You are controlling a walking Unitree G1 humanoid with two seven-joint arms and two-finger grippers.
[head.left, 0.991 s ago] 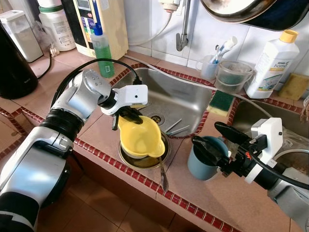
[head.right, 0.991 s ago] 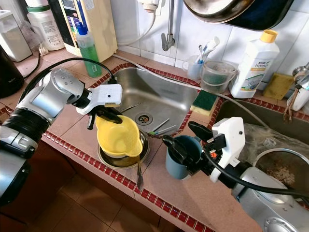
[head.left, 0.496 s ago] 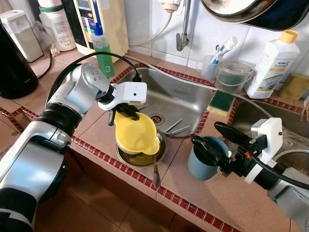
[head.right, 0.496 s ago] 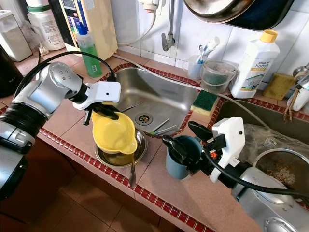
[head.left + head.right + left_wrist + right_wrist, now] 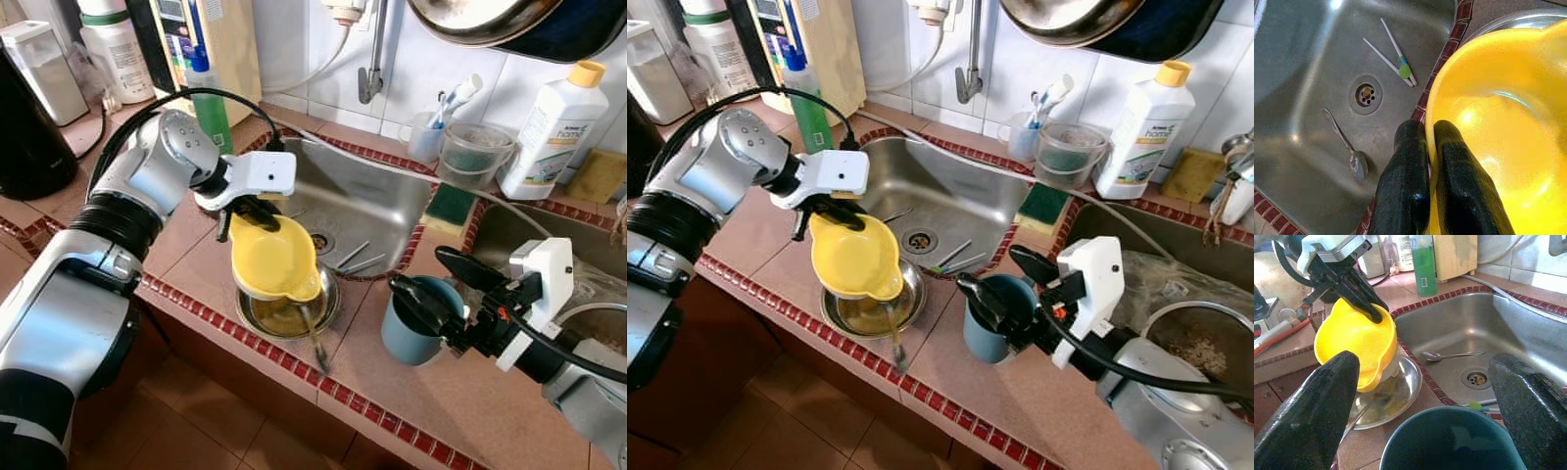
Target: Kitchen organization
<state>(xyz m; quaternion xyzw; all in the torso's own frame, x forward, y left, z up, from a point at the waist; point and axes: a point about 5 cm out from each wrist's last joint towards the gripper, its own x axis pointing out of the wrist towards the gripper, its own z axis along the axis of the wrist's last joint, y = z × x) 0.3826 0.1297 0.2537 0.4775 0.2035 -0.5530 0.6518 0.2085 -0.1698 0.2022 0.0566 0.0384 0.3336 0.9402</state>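
Observation:
My left gripper (image 5: 250,211) is shut on the rim of a yellow plastic bowl (image 5: 279,259), one finger inside (image 5: 1459,171) and one outside. The bowl hangs tilted just above a round steel dish (image 5: 1400,391) at the counter's front edge. A utensil (image 5: 313,343) lies in that dish, its handle reaching over the tiled edge. To the right stands a teal cup (image 5: 416,328). My right gripper (image 5: 441,289) is open, its fingers (image 5: 1308,416) spread on either side of the cup's mouth without closing on it.
The steel sink (image 5: 362,196) behind holds a spoon (image 5: 1349,147) and two thin white sticks (image 5: 1393,56). A green soap bottle (image 5: 208,93), a sponge (image 5: 449,206), a white detergent bottle (image 5: 549,127) and a clear tub (image 5: 475,152) line the back. A black appliance (image 5: 29,137) stands far left.
My left gripper has carried the yellow bowl a little up and back toward the sink. The utensil in the steel dish has shifted. The right gripper and teal cup have not moved.

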